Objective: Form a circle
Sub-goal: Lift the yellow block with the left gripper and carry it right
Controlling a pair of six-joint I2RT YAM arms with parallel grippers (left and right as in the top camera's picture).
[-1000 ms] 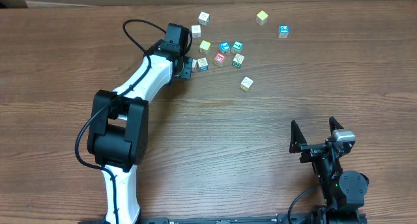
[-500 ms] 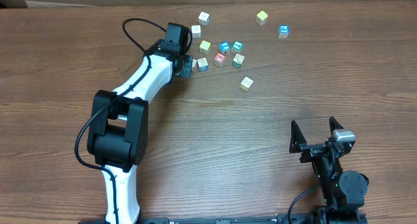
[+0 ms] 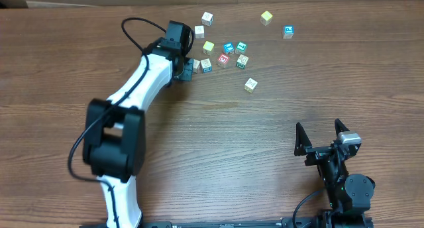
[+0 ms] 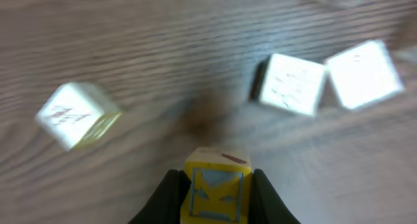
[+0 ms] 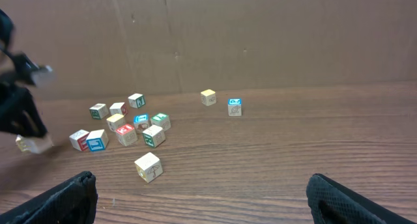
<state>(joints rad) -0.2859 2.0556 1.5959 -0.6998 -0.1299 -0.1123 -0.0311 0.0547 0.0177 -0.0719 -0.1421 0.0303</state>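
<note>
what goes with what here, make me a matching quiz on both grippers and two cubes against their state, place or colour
1 left gripper
2 right gripper
3 red-topped cube
4 farthest-right cube

a open, holding nothing
b blue-topped
c shut on a yellow letter cube
d inside the cluster

Pairs: 1-c, 2-a, 3-d, 4-b

the left gripper [image 4: 217,180] pinches a yellow cube [image 4: 217,193] with blue print. on the wooden desk [image 4: 163,42] beyond, a lone pale cube [image 4: 77,114] lies left; a near pale cube [image 4: 290,84] and a far pale cube [image 4: 363,74] sit just beside each other right, blurred.
</note>
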